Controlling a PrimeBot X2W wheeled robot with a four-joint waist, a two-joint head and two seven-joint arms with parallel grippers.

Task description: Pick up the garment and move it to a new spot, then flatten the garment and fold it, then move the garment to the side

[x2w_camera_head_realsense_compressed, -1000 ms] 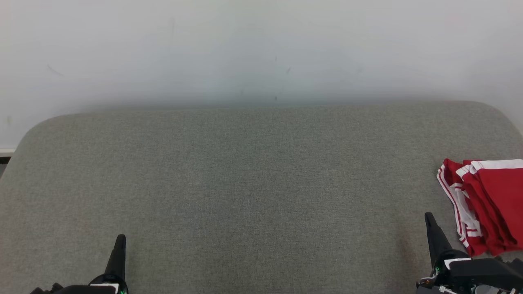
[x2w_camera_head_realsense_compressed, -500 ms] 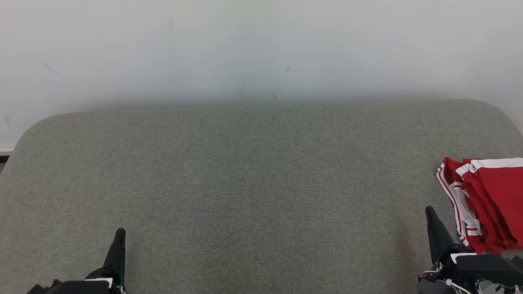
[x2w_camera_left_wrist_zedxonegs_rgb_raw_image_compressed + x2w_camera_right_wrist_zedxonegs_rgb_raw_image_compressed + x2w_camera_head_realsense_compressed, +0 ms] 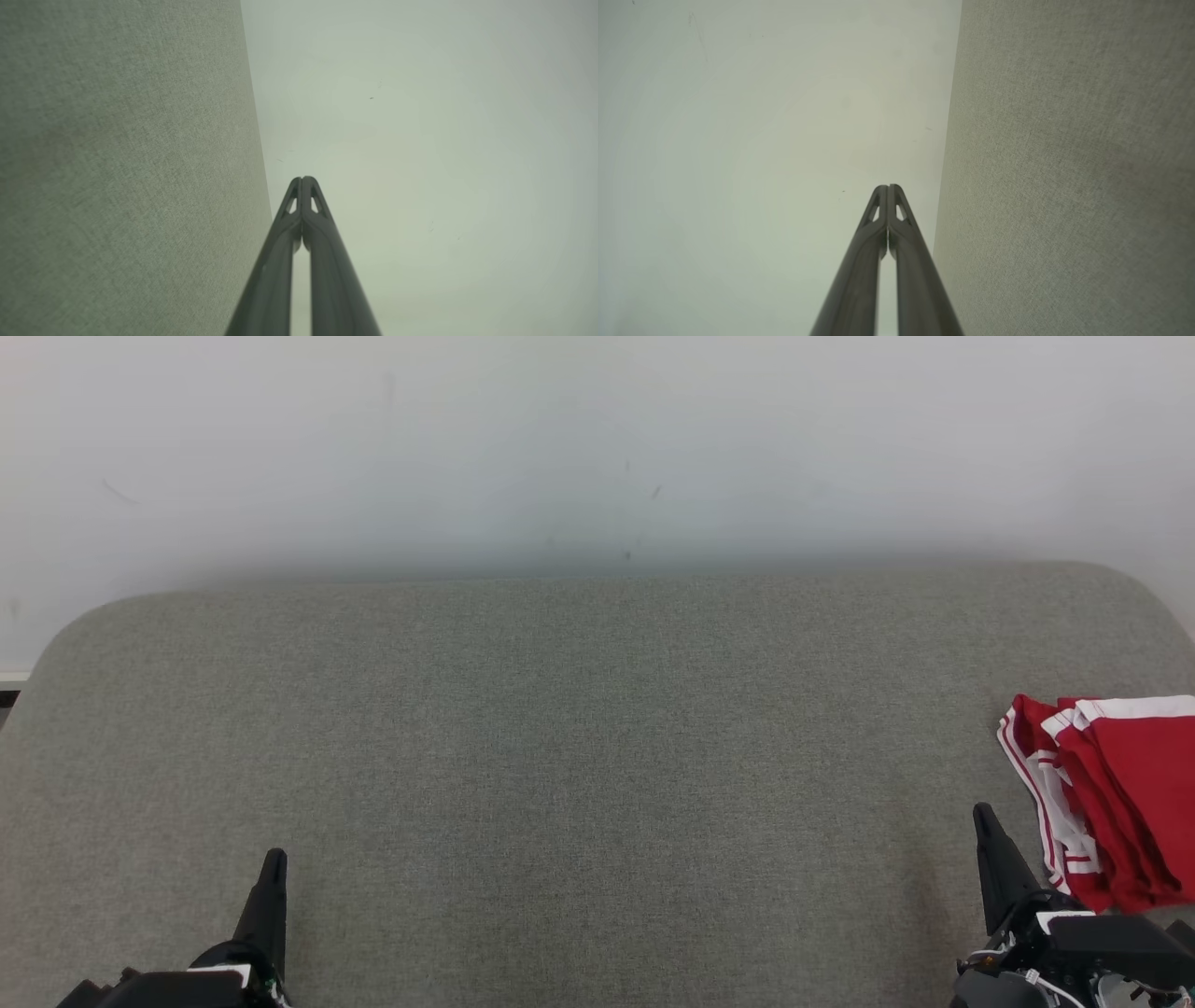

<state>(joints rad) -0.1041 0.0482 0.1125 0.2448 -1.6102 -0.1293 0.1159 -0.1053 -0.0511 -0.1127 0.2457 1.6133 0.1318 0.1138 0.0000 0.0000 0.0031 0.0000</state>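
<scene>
Folded red garment (image 3: 1125, 803) cut off at right edge, right claw (image 3: 982, 814) just beside

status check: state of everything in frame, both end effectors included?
garment: folded, lying on the right side of the surface, partly cut off by the head view's edge, not held
left end effector: shut, empty, tips together
right end effector: shut, empty, just left of the garment
grey padded surface: flat, bare across the middle
</scene>
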